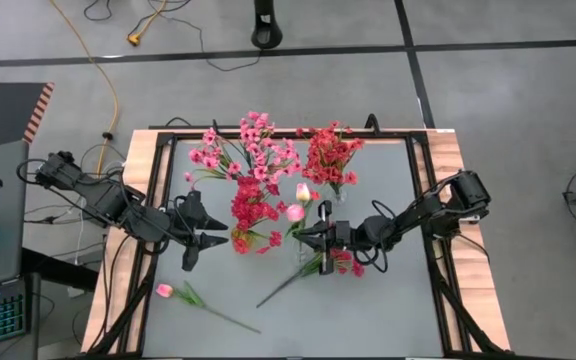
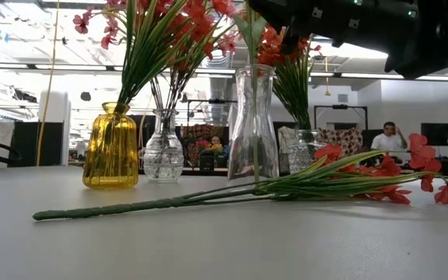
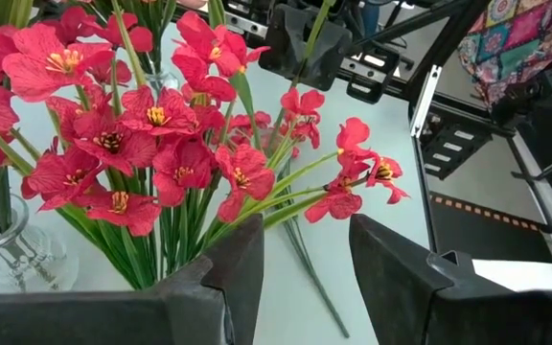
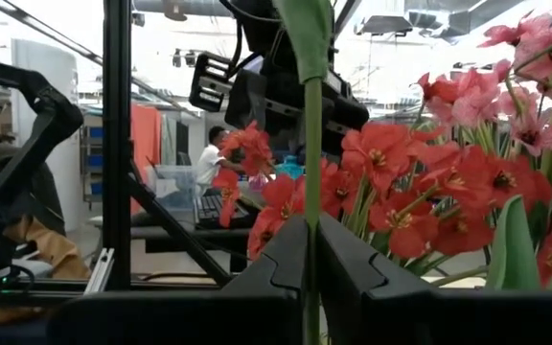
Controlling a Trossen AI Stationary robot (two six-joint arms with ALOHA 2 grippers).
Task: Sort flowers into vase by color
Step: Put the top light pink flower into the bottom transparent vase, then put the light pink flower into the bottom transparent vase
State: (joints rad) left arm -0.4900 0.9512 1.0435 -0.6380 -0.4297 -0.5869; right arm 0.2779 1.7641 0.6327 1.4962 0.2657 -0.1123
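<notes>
Pink, orange-red and red bunches stand in vases. My right gripper is shut on an upright green stem above the tall clear vase. Two pale pink tulip buds show just beyond it. My left gripper is open, tilted down, facing the red bunch and touching nothing. A red sprig lies flat on the table under the right arm. A pink tulip lies near the table's front left. My right gripper pinches the thin green stem between its two fingers, which lie level and across it, coming from the table's right. The stem stands upright and runs up past a leaf. In the low view it continues down into the tall clear vase.
A yellow vase and two smaller clear vases stand in the middle and far part of the table. A dark frame rims the table. People sit in the room beyond. The near half of the table holds only the two loose stems.
</notes>
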